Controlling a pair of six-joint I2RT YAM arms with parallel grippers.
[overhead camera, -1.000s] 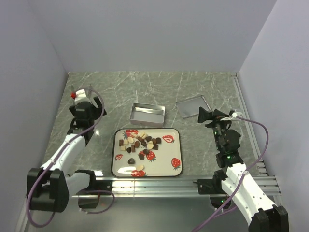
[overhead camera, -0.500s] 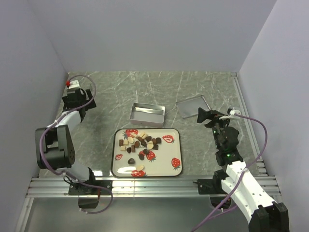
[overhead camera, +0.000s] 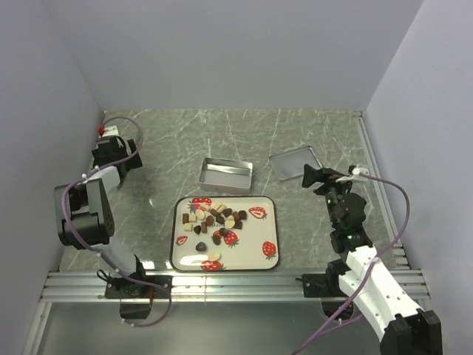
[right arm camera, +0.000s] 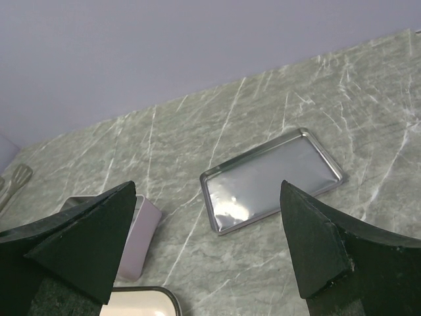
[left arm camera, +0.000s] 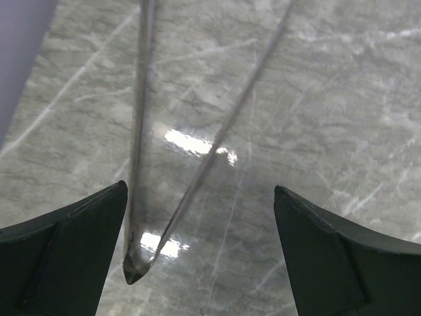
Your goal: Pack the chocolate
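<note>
The chocolate (overhead camera: 214, 219), several small dark, light brown and cream pieces, lies scattered on the strawberry-print tray (overhead camera: 260, 231) at the table's middle. An open metal tin (overhead camera: 226, 176) stands just behind the tray, and its flat lid (overhead camera: 295, 163) lies to the right. My left gripper (overhead camera: 127, 157) is far left by the wall, open (left arm camera: 200, 250) over thin metal tongs. Their joined end lies near its left finger. My right gripper (overhead camera: 310, 177) hovers open (right arm camera: 207, 243) near the lid (right arm camera: 270, 181), holding nothing.
Purple walls close in the table on three sides. A metal rail (overhead camera: 222, 285) runs along the near edge by the arm bases. In the right wrist view the tin (right arm camera: 135, 240) and a tray corner (right arm camera: 148, 301) show at lower left, and the tongs' flat ends (right arm camera: 16, 179) at far left.
My left arm has lowered its gripper and moved it a little closer to the far left wall. The right arm has barely moved. Both grippers stay open.
</note>
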